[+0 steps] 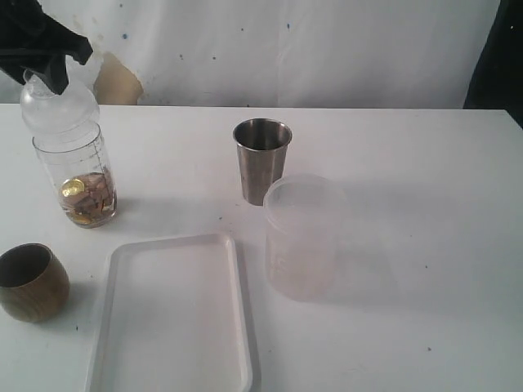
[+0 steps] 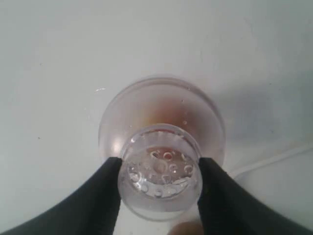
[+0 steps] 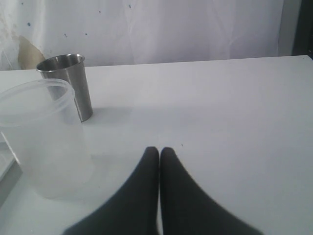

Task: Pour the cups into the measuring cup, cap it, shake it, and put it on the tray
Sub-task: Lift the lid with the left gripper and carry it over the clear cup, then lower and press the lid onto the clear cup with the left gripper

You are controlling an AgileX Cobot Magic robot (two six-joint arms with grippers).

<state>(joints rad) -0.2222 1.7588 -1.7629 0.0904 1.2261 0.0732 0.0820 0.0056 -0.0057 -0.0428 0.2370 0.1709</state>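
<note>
The clear measuring cup [image 1: 78, 175] stands at the far left of the table with brown and golden bits in its bottom. A clear domed cap [image 1: 59, 106] sits on its mouth. My left gripper [image 1: 45, 69] comes down from above and is shut on the cap's perforated knob [image 2: 160, 174]. The brown wooden cup [image 1: 31, 282] stands near the front left. At mid-table the steel tumbler [image 1: 262, 159] stands upright. The white tray [image 1: 176, 327] lies empty at the front. My right gripper [image 3: 159, 149] is shut on nothing, over the table, right of the tumbler [image 3: 68, 83].
A frosted translucent container [image 1: 301, 237] stands right of the tray and just in front of the steel tumbler; it is close to my right gripper in the right wrist view [image 3: 41, 137]. A white backdrop closes off the table's far edge.
</note>
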